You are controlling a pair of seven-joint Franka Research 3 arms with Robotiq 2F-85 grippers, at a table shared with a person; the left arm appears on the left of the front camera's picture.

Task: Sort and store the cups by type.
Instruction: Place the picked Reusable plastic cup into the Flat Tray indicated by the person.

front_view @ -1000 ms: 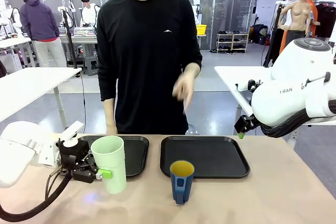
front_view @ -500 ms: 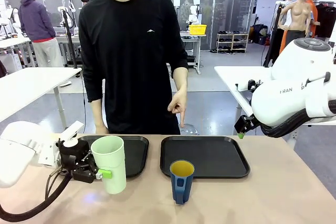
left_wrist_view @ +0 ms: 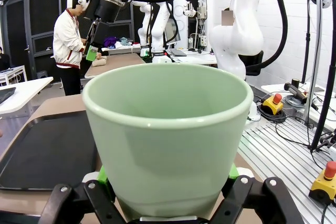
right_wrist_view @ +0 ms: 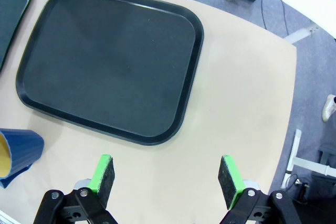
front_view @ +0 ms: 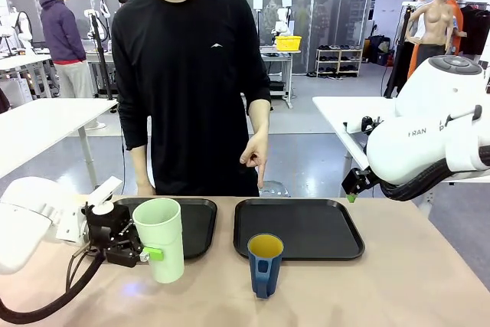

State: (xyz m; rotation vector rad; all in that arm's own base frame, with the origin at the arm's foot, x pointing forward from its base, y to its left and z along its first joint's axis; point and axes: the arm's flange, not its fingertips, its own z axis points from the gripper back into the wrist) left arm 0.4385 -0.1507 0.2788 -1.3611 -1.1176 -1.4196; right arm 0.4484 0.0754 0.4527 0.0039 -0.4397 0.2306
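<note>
Left wrist view: our left pincer point(left_wrist_view: 167, 182) grips the tall pale mint-green plastic tumbler point(left_wrist_view: 167, 129) low between its jaws, so we fear it tipping when lifted; right pincer point(right_wrist_view: 167, 174) gapes empty.

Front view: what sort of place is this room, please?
Probably a robotics lab or workshop: white worktables stand around, emergency-stop buttons sit beside the robot, and storage shelves stand farther back.

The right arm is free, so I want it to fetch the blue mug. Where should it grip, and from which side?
Probably from above, gripping the blue mug across its left and right walls just below the rim. It stands upright with its handle facing the robot, so the open right gripper would clear the handle that way.
</note>
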